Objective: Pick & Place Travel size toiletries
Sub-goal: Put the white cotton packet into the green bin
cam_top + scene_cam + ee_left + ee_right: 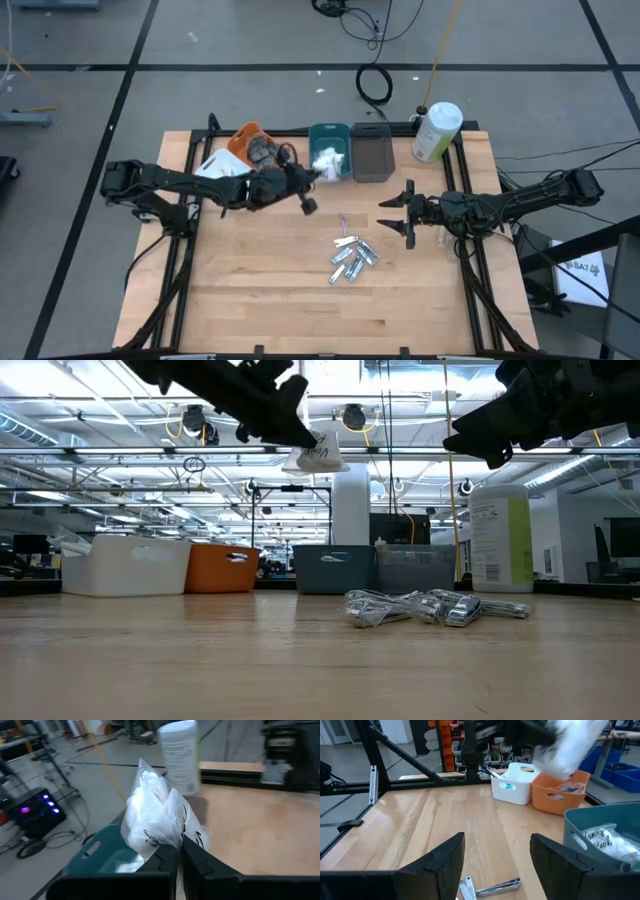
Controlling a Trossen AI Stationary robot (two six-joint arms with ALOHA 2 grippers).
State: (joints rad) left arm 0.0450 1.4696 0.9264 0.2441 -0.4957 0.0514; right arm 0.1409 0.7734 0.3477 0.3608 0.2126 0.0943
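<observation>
Dark fingers of the left gripper (179,862) pinch one corner of a white clear-wrapped packet (156,817), clamped shut on it, the bag standing above the tips and hanging over the teal bin (97,855) just below. Risk: so thin a corner hold may slip, or the slack bag may catch the bin's rim and fall outside. Right gripper (400,214) waits with jaws apart, silver nail clippers on the table nearby beneath it. Packet lettering is unreadable; how full the bin is cannot be made out.
</observation>
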